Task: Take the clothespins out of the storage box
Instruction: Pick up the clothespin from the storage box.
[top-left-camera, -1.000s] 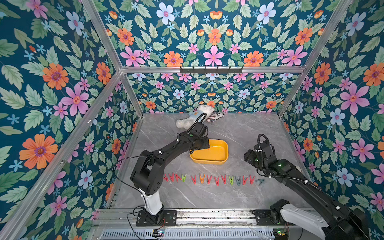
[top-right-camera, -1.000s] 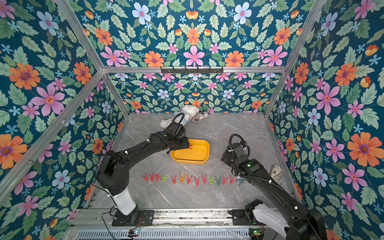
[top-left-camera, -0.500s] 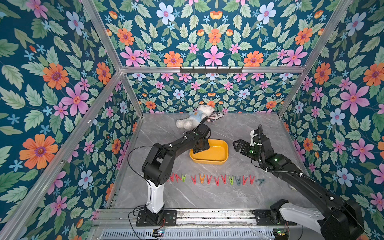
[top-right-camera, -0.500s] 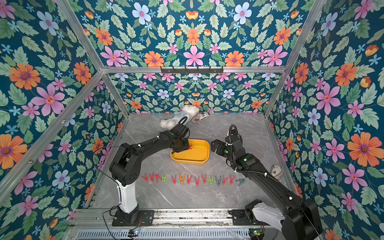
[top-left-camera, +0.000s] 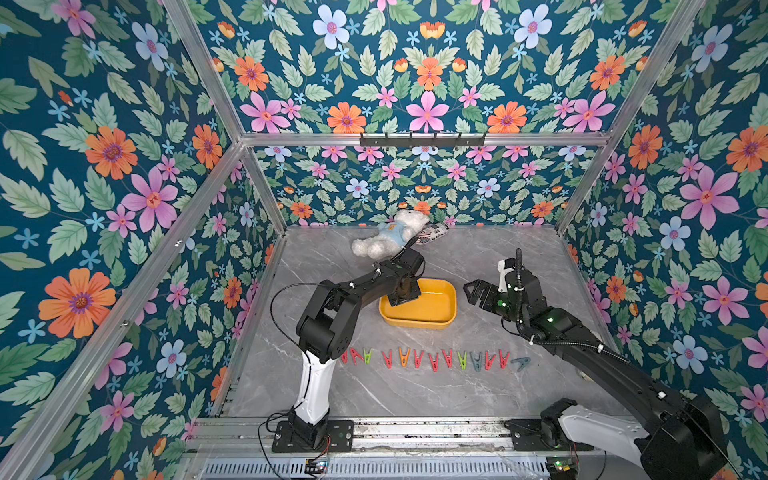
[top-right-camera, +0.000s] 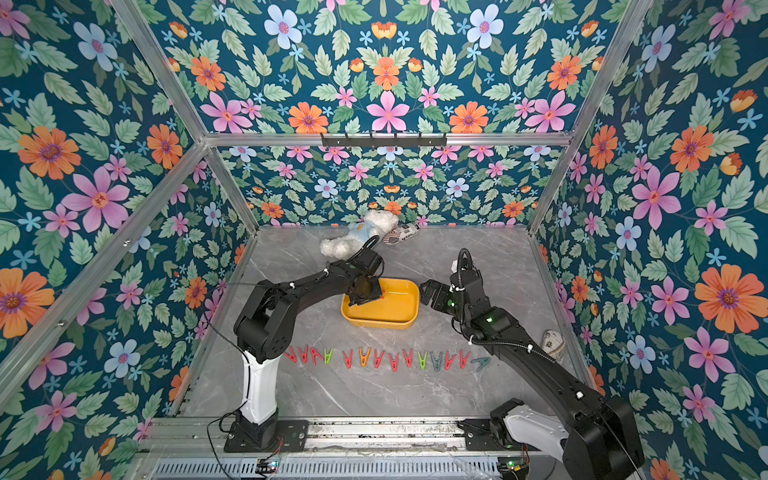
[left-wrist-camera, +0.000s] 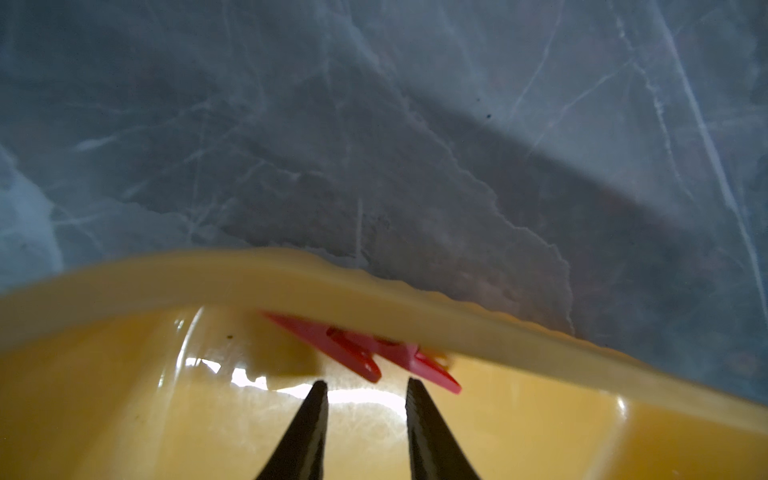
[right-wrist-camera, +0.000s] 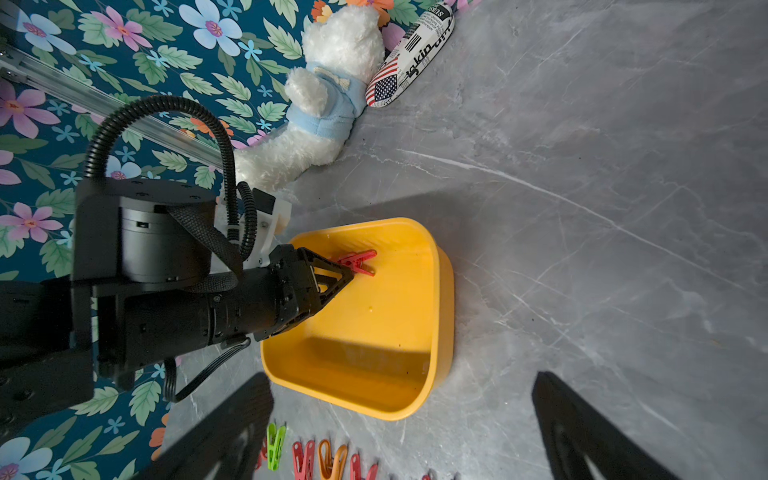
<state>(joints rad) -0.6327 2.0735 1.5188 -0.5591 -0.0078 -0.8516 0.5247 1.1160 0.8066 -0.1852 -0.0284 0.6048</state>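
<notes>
Left gripper (left-wrist-camera: 365, 388) stands partly open and empty, tips just short of one red plastic clothespin (left-wrist-camera: 353, 349) inside the shallow yellow plastic tray (top-left-camera: 415, 322), frame centre. Right gripper (top-left-camera: 468, 293) is spread wide, empty.

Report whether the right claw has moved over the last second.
Yes. In a top view, the right claw has left the clothespins row and swung toward the storage box, now beside it.
</notes>
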